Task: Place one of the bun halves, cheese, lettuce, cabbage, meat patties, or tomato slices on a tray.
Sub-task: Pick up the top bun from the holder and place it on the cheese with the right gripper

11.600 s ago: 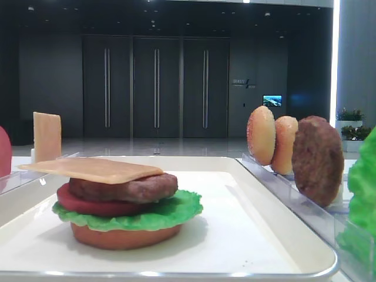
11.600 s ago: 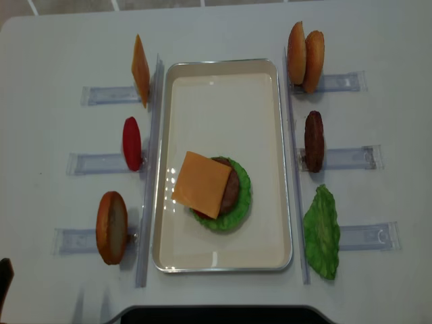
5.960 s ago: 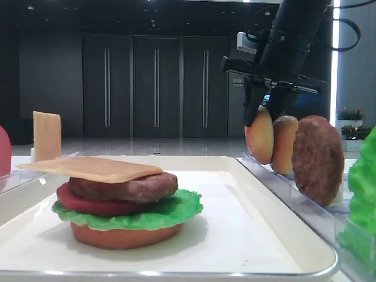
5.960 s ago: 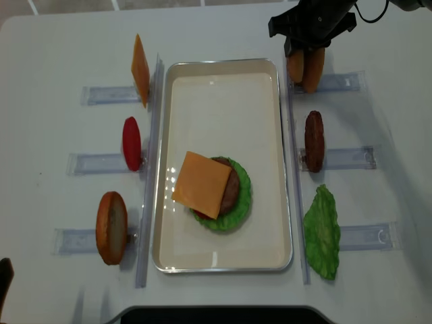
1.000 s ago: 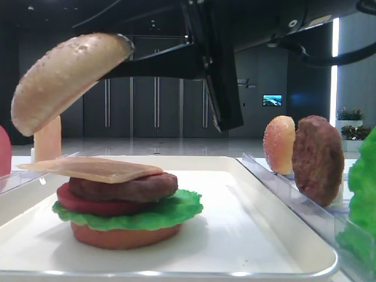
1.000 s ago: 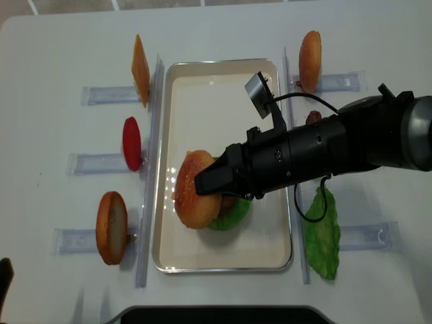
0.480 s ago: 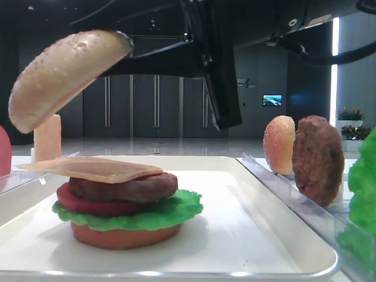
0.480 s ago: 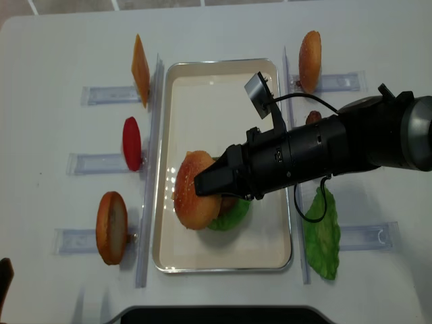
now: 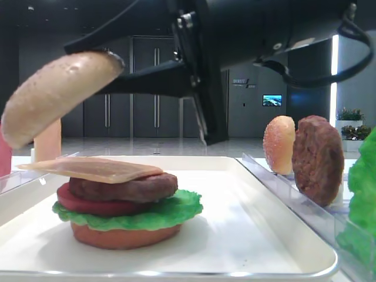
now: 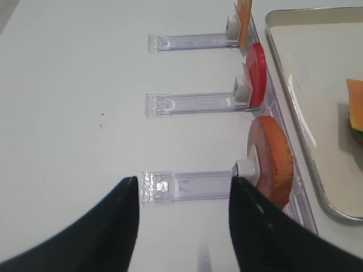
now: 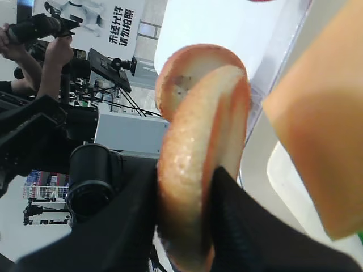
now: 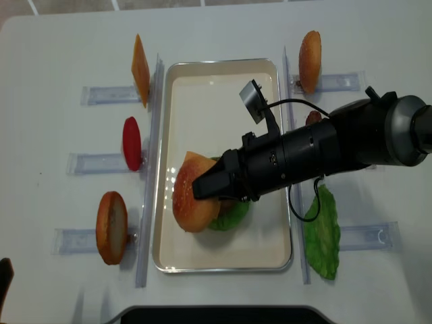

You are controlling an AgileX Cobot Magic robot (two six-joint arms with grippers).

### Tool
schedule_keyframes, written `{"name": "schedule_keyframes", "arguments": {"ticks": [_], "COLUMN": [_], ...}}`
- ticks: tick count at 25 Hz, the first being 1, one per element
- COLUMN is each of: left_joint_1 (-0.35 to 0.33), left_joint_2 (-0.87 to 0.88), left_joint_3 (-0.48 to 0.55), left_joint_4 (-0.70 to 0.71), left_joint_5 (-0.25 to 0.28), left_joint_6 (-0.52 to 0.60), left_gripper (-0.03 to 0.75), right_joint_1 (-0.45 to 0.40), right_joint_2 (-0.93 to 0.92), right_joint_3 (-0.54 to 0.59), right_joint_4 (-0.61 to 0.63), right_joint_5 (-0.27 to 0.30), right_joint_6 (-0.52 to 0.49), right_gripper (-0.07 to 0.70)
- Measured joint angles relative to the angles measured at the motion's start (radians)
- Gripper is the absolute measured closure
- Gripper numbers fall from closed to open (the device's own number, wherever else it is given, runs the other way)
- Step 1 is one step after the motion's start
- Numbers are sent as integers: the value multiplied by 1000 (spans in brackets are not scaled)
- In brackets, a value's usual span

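Exterior high shows the right gripper (image 9: 117, 73) clamped on the domed seeded golden-tan bun top (image 9: 56, 94), tilted above the stacked pale-orange cheese slice (image 9: 91, 168), so I'd guess next it levels, lowers and lets go

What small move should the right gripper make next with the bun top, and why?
Probably lower it a little. The right gripper holds the bun top tilted, above the cheese on the stack in the tray, not touching.
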Motion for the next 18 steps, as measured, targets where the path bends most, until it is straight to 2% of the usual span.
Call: {"name": "schedule_keyframes", "arguments": {"ticks": [6, 13, 18], "left_joint_1": [0, 0, 0], "left_joint_2": [0, 0, 0], "left_joint_3": [0, 0, 0], "left_joint_4": [0, 0, 0], "left_joint_5": [0, 0, 0], "left_joint_6": [0, 0, 0], "left_gripper": [325, 325, 325], "right_joint_1": [0, -9, -50], "right_joint_2": [29, 69, 77], "right_joint_3": [-66, -69, -69], "right_joint_4": [2, 1, 0], "right_joint_5": [13, 26, 60], "right_joint_6": [6, 4, -1], "right_gripper": [423, 423, 423]}}
